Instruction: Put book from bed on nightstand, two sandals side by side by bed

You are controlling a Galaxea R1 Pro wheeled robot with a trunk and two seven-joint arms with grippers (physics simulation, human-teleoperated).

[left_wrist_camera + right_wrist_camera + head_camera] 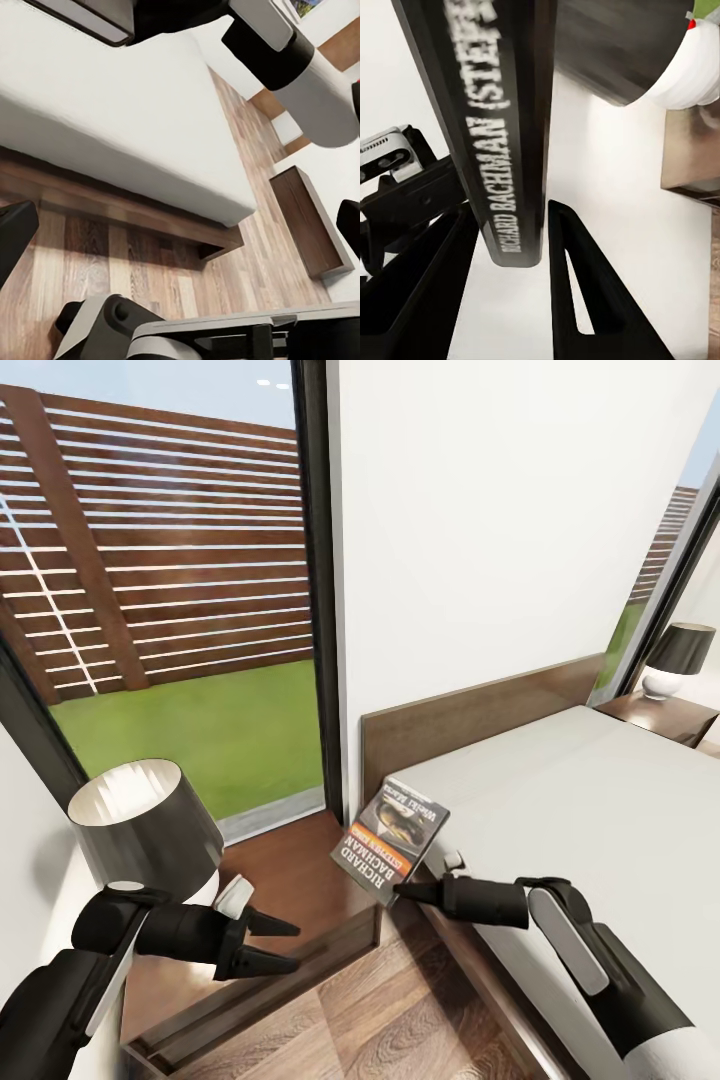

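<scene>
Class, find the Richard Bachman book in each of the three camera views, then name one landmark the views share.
Head view: book low centre, tilted, held by the right end effector off the bed corner.
Left wrist view: book's edge at the top left.
Right wrist view: book spine between the fingers.
Shared landmark: the wood floor.

1. You have the book (392, 838) held in the right gripper (405, 891), between the nightstand (300, 880) on your left and the bed (600, 800) on your right.
2. A lamp (150, 830) stands on that nightstand, behind your left gripper (285, 945).
3. A second nightstand (665, 715) sits beyond the bed.
</scene>
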